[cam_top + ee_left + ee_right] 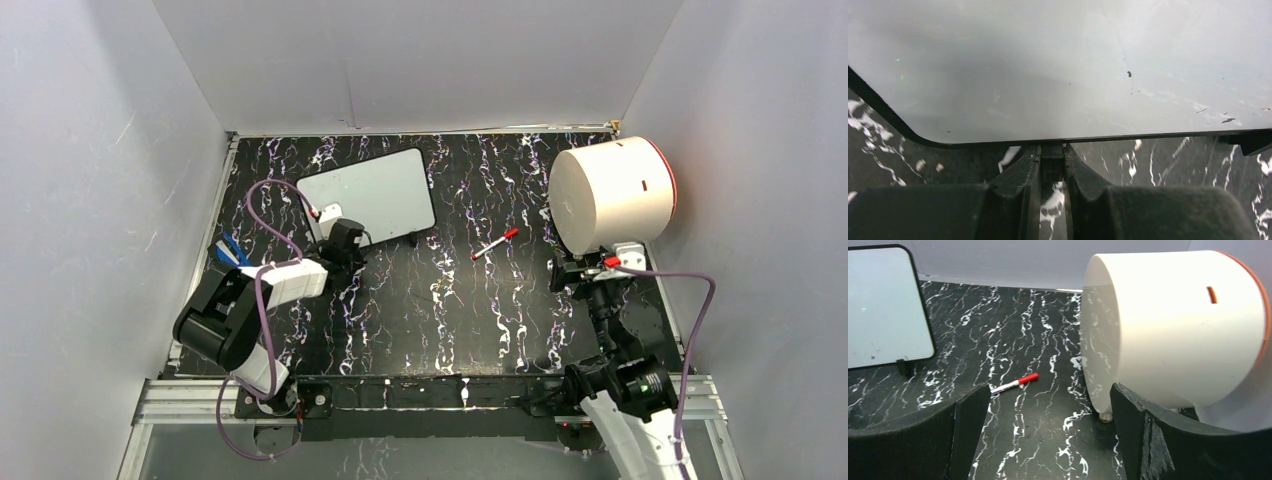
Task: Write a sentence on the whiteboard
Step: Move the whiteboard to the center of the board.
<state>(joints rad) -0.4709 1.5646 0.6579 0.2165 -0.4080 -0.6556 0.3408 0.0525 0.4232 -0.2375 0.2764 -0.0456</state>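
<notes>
The whiteboard (368, 195) lies at the back left of the black marbled table, turned a little askew. Its white face (1048, 65) carries only small dark specks, and no sentence shows on it. My left gripper (345, 235) is at the board's near edge, shut on a small black foot (1052, 159) under the frame. A red-capped marker (495, 243) lies loose on the table, right of the board. My right gripper (1048, 415) is open and empty, high over the table, with the marker (1015, 384) ahead and to its left.
A big white cylinder with a red rim (610, 195) lies on its side at the back right, close to the right gripper's right finger (1128, 430). A blue object (228, 250) sits by the left wall. Grey walls enclose the table.
</notes>
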